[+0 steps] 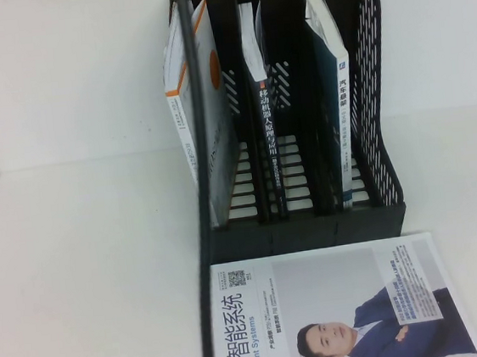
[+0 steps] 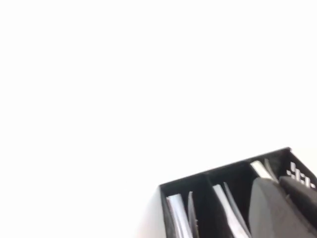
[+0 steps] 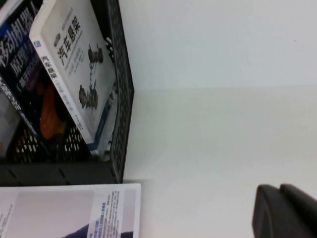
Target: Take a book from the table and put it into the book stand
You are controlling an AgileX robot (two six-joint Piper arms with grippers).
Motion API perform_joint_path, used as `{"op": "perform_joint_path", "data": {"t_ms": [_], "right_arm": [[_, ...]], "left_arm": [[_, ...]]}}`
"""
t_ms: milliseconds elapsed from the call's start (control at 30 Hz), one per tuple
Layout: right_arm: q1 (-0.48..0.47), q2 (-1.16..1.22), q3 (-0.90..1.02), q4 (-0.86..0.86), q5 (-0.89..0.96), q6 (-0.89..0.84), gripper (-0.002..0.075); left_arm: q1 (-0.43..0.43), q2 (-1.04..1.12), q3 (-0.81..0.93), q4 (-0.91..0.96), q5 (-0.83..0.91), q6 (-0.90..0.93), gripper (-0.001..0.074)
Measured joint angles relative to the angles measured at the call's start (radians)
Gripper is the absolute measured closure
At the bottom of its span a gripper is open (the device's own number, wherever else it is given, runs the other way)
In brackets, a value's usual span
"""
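All three slots of black perforated plastic book stand (image 1: 302,138) occupied. Flat suited-man magazine (image 1: 338,313) blocks desk's near edge. White desk (image 1: 86,271) open toward left edge.

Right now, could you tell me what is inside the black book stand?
The book stand holds three upright books: a white-and-orange book left, a dark book middle, the book with the white spine right. Their lower edges are hidden. Left gripper hovers above; right gripper beside.

Black plastic three-slot book stand (image 1: 374,87) at back of white table (image 1: 87,280). White car-suspension book (image 1: 332,92) upright in right slot. Suited-man book (image 1: 338,313) flat before stand. Orange-edged book (image 1: 191,90) in left slot, dark-spined book (image 1: 266,133) in middle.
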Motion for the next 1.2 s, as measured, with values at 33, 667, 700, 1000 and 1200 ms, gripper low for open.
{"op": "perform_joint_path", "data": {"t_ms": [33,667,700,1000,1200], "right_arm": [[0.0,-0.014,0.009,0.0,0.003,0.0,0.0727],[0.0,-0.046,0.324,0.207,-0.224,-0.099,0.0728],[0.0,-0.046,0.326,0.207,-0.227,-0.101,0.0728],[0.0,-0.083,0.421,0.206,-0.334,-0.14,0.0728],[0.0,-0.217,0.535,0.21,-0.345,-0.141,0.0728]], "left_arm": [[0.0,-0.002,0.0,-0.008,0.0,0.004,0.0735],[-0.012,-0.053,-0.002,0.245,0.004,-0.131,0.0736],[-0.025,-0.06,-0.002,0.239,0.004,-0.123,0.0736],[-0.227,-0.169,-0.002,0.222,0.004,-0.074,0.0737],[-0.329,-0.242,0.081,0.267,0.004,-0.063,0.0735]]}}
